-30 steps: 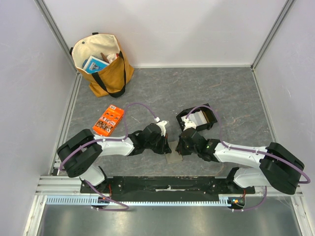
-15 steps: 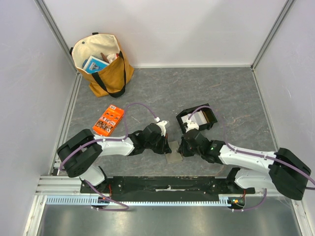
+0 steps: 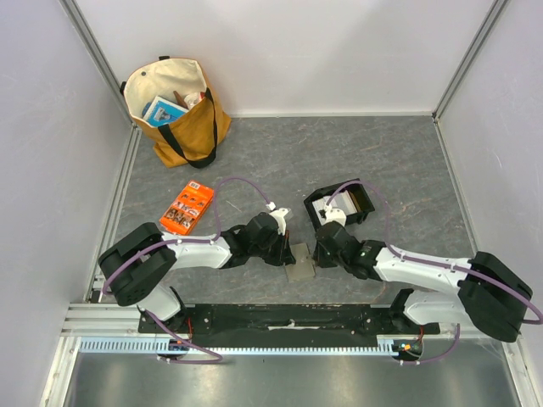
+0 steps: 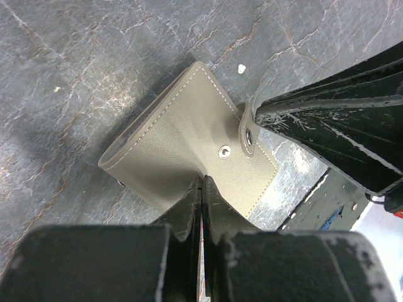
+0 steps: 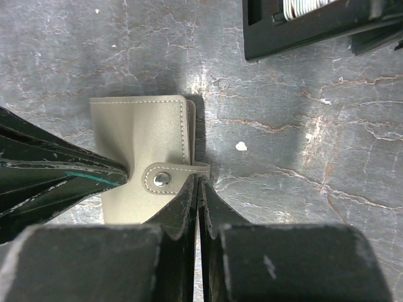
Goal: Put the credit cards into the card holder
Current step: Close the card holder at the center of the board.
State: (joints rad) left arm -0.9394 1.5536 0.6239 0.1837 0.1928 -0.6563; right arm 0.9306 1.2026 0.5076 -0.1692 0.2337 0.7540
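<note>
Card holder (image 3: 299, 266) flat on the grey marbled surface (image 3: 407, 161), folded over, olive-grey with pale stitching, sitting right in the gap between the two pincers and touching both.

Left pincer (image 4: 201, 189) pressed together, no daylight between the fingers, tip down on the holder's near edge, just short of the little snap stud (image 4: 224, 150). Right pincer (image 5: 199, 186) pressed together too, coming in from the opposite side, tip butted up against the end of the strap (image 5: 182, 173) where it wraps round the holder's edge. Honestly can't tell from either wrist view whether any of the holder is nipped between the fingers or just being pushed on.

Further out: credit cards (image 5: 305, 6) stacked on edge in a black tray (image 5: 296, 41), just beyond the right pincer and clear of the holder.

Orange packet (image 3: 187, 209) lying flat well off to the outer side of the left pincer, a bit further back. Tan tote bag (image 3: 182, 127) way past that in the far left corner, mouth wide, a blue something poking out.
</note>
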